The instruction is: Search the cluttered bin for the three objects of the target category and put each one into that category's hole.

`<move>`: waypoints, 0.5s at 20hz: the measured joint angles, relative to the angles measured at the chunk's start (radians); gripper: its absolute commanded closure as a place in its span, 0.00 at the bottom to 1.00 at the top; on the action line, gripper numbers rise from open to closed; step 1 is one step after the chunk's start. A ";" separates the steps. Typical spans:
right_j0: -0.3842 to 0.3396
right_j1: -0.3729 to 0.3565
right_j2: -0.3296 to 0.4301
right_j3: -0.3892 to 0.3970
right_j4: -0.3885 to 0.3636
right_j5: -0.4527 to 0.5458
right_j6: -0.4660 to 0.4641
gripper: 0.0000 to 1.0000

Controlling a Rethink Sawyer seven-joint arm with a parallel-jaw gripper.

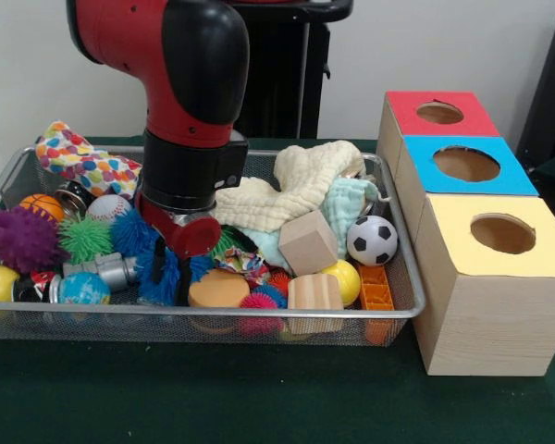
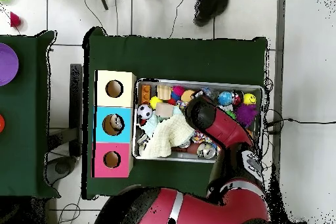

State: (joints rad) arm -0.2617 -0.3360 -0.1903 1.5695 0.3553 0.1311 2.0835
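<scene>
The wire mesh bin (image 1: 402, 313) is packed pretty much wall to wall, with the cream cloth (image 1: 291, 190) heaped over the back middle and the wooden cube (image 1: 307, 242), soccer ball (image 1: 371, 240) and yellow ball (image 1: 343, 280) crowding the right end. The red arm (image 1: 190, 111) comes down over the left-centre, right by the blue spiky ball (image 1: 157, 276), blocking access there. Open green tabletop (image 1: 213, 393) lies in front of the bin, and all three box holes (image 1: 502, 233) are unobstructed from above.

Black-and-white soccer ball (image 1: 371, 240), purple spiky ball (image 1: 18, 239)

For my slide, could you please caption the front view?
Gripper lowered among toys in the wire bin.
</scene>
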 measured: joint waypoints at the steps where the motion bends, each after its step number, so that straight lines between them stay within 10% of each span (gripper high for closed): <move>1: -0.002 0.000 0.003 0.000 0.000 -0.003 0.000 0.00; 10: -0.011 -0.003 0.026 0.003 0.000 -0.007 0.000 0.00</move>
State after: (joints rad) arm -0.2728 -0.3392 -0.1645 1.5728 0.3555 0.1244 2.0835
